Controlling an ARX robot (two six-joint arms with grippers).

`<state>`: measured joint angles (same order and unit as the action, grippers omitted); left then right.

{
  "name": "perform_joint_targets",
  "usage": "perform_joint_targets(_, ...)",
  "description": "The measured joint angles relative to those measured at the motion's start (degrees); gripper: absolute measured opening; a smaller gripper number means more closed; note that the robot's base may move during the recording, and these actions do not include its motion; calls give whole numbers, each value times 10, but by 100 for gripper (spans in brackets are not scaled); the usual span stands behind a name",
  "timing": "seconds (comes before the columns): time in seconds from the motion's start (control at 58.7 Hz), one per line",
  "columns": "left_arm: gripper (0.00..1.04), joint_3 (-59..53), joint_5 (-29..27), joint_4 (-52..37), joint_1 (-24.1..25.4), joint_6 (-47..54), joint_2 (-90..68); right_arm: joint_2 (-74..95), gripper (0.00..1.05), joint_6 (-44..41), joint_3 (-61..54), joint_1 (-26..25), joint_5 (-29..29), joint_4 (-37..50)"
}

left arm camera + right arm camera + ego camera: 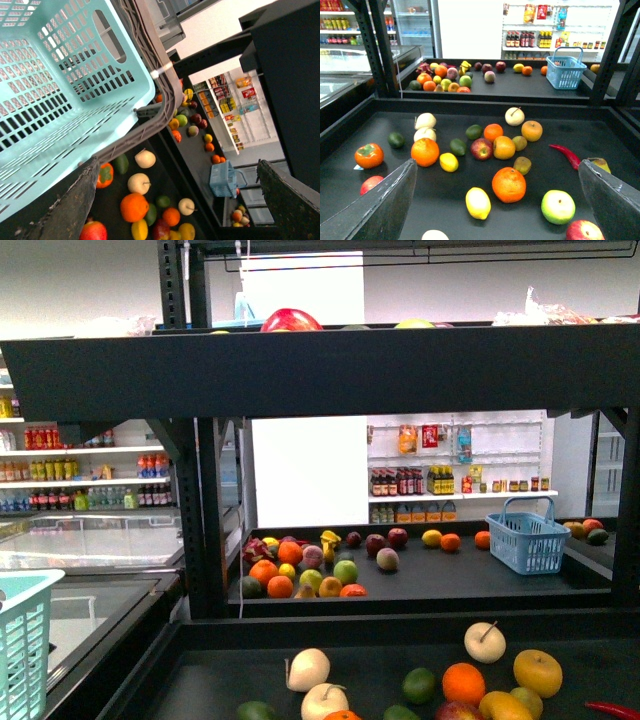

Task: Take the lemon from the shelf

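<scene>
Two yellow oval fruits are seen on the lower tray of the shelf (370, 125). The nearer one, with tapered ends, is taken as the lemon (478, 202). It lies toward the tray's front edge, just beside a large orange (509, 184) but apart from it. The other yellow fruit (449, 162) lies further in.

In the right wrist view the lemon is framed between the two fingers of the right gripper (496, 166), somewhat ahead of and below them, and nearer one finger than the other. Its long axis is pointed roughly along the line of reach, so the jaws would be closed across its narrow width. These jaws are spread wide and nothing is held. The arm is held above the tray, angled down and inward.

The left gripper (177, 162) is likewise spread and empty, close against a pale green basket (60, 100) by the tray's left corner. The right arm is judged the nearer. The orange could be nudged.
</scene>
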<state>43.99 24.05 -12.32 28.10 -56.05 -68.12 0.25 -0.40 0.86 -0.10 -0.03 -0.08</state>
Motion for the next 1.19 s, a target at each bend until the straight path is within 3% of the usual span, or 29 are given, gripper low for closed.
perform_joint_targets(0.187, 97, 103, 0, 0, 14, -58, -146, 0, 97, 0, 0, 0, 0, 0)
perform_joint_targets(0.614, 97, 192, 19, -170, 4, -157, -306, 0, 97, 0, 0, 0, 0, 0)
perform_joint_targets(1.159, 97, 266, -26, -195, -22, -186, -386, 0, 97, 0, 0, 0, 0, 0)
perform_joint_targets(1.193, 92, 268, -29, -192, -22, -186, -388, 0, 97, 0, 0, 0, 0, 0)
